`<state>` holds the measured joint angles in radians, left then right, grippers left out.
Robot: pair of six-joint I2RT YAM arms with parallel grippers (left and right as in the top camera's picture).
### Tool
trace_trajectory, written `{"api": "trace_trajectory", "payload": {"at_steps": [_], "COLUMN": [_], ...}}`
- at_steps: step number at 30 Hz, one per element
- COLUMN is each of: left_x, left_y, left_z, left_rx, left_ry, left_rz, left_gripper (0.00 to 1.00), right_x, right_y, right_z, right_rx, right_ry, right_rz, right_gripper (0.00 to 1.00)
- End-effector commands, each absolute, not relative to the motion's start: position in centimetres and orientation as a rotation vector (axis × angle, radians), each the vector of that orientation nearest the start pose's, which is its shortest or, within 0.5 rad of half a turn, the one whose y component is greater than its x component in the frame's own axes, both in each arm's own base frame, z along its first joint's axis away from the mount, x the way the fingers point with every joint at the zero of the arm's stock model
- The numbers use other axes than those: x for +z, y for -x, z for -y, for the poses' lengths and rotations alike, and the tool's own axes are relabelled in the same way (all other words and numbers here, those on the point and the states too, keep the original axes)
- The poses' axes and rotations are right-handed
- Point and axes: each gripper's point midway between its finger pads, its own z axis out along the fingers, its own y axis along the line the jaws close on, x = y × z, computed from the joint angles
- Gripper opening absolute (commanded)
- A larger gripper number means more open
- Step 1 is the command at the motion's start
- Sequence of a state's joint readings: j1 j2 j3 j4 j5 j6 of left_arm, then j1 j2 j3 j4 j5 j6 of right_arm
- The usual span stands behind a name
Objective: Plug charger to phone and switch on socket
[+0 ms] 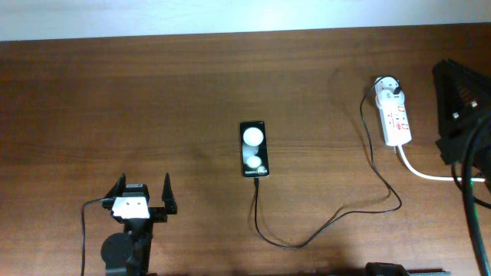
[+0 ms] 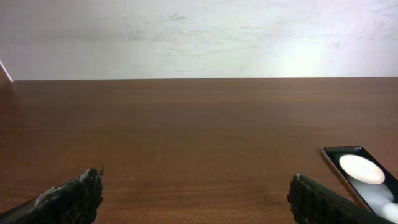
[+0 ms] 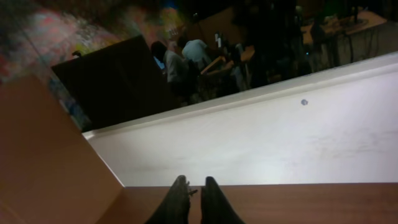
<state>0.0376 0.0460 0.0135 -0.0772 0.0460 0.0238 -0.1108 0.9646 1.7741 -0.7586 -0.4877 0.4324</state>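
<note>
One charger [image 1: 388,90] joins phone [image 1: 254,148] & socket [image 1: 397,123]; L claw [image 1: 144,185] open.

Overhead straight down, wrists (L low, R high) facing wall [image 2: 186,37], phone [image 1: 254,149] shared

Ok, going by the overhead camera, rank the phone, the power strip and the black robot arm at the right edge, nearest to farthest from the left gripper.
Measured from the left gripper, low on the left:
1. Phone, in the middle, up and to the right of it.
2. Power strip, far right, toward the back.
3. Black robot arm, at the right edge, just past the strip.
</note>
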Motion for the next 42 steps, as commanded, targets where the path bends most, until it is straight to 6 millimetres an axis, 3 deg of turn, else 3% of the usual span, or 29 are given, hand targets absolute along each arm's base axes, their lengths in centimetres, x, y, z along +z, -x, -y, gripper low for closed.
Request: {"api": "trace_trajectory", "payload": {"at_steps": [1, 10, 19, 26, 29, 35, 38, 42], "left_x": [14.8, 14.9, 14.8, 14.9, 14.9, 14.9, 14.9, 14.9], "left_y": [-24.7, -24.7, -24.7, -24.7, -24.7, -24.7, -24.7, -24.7], "left_z": [0.2, 0.2, 0.2, 0.2, 0.2, 0.2, 0.2, 0.2], "left_rx": [0.006, 0.006, 0.006, 0.006, 0.006, 0.006, 0.006, 0.006], "left_ry": [-0.049, -0.049, -0.049, -0.049, -0.049, -0.049, -0.049, -0.049], "left_rz": [-1.686, -1.685, -1.686, -1.685, -1.685, -1.685, -1.685, -1.685], "left_gripper": [0.99, 0.99, 0.99, 0.99, 0.99, 0.99, 0.99, 0.99], "right_x": [56.4, 57.2, 58.1, 59.1, 59.5, 60.6, 60.6, 59.1], "right_y": [-21.7, -17.2, -14.1, -9.4, -6.2, -5.0, -1.7, 3.5], "right_z": [-5.9, -6.4, -7.8, -8.2, -8.5, -8.2, -8.4, -8.4], "right_rx": [0.62, 0.59, 0.604, 0.58, 0.563, 0.537, 0.518, 0.479], "right_ry": [-0.002, 0.076, 0.191, 0.228, 0.249, 0.246, 0.261, 0.269], "right_rz": [-1.538, -1.351, -1.226, -1.128, -1.063, -0.998, -0.934, -0.807], "right_gripper": [0.06, 0.05, 0.22, 0.28, 0.31, 0.47, 0.48, 0.54]}}
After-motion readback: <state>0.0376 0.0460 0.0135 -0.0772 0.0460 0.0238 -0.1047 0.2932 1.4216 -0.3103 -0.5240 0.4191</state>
